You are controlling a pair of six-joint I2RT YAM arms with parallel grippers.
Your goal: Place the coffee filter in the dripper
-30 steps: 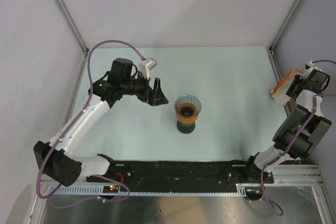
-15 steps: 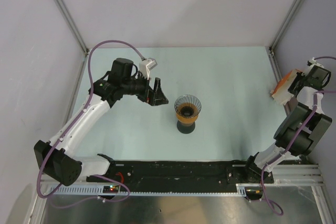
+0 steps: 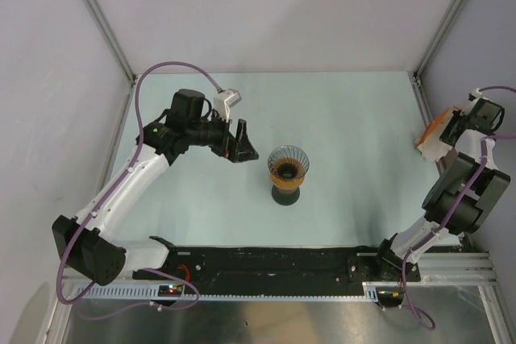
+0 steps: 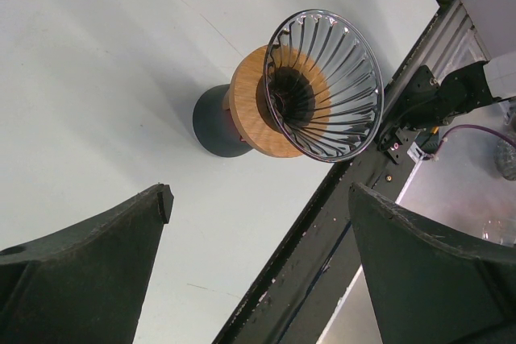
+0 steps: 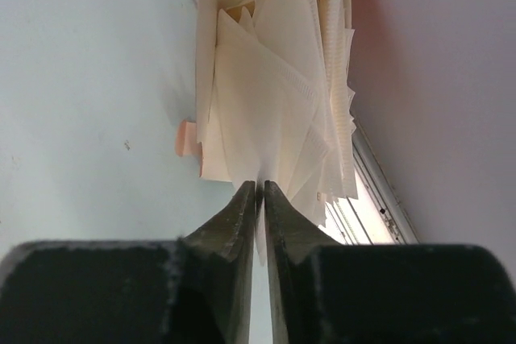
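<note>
In the right wrist view the coffee filter (image 5: 270, 110) stands on edge. Its long axis runs from 6 o'clock up to 12 o'clock, the narrow end low and the sheet fanning wider toward the top. It is thin white paper, matte, with a faint crimped seam along one edge. The right gripper (image 5: 260, 192) has its dark jaws pressed together on the narrow lower end of the sheet. The sheet belongs to a stack of like papers (image 5: 334, 78) leaning against the grey wall (image 5: 435, 78); their tips splay out in a ragged fan.

From above, that stack (image 3: 433, 136) sits at the 3 o'clock edge of the pale table (image 3: 355, 118), with the right gripper (image 3: 451, 129) upon it.

The dripper (image 3: 288, 162) stands upright near the table's centre, mouth upward, well apart from the filter. Through the left wrist camera the dripper (image 4: 326, 86) is a clear, grey-tinted cone with fine curved ribs running down to a dark throat. It sits in a wooden ring (image 4: 246, 110) on a dark round base (image 4: 211, 125).

The left gripper (image 3: 239, 145) hovers at 10 o'clock of the dripper, its jaws spread wide with nothing between them (image 4: 258, 195).
</note>
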